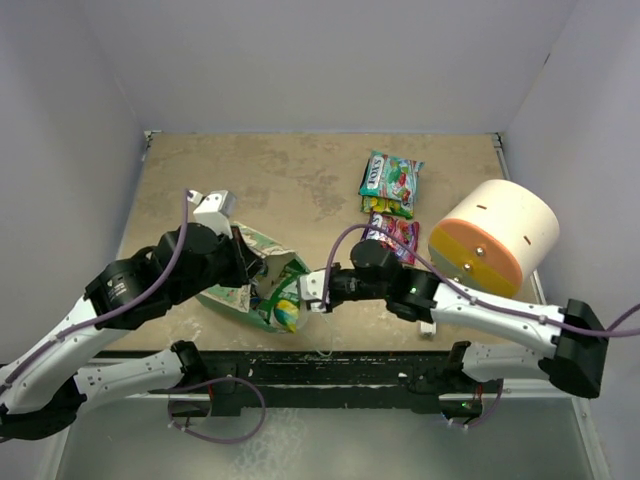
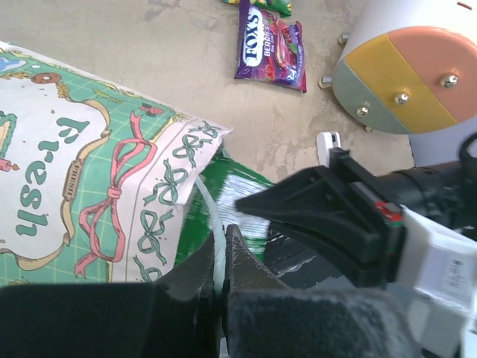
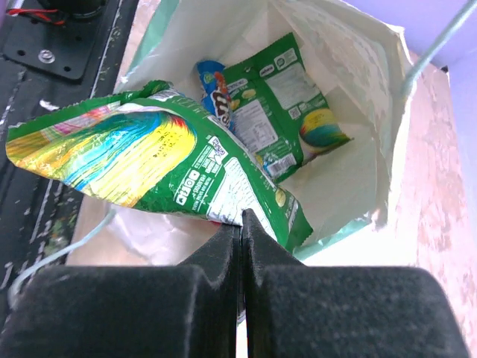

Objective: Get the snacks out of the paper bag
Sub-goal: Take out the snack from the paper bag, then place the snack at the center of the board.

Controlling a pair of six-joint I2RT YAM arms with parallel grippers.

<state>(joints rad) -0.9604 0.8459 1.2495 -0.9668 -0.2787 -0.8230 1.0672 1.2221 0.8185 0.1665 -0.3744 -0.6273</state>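
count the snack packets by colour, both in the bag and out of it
green packets: 3
pink packet: 1
yellow-green packet: 1
blue packet: 1
total: 6 in view

Plain pale walls [image 1: 330, 60] are boxing in a tan table [image 1: 300, 180] where two white-and-black robot arms [image 1: 130, 290] are mounted: a robotics lab.
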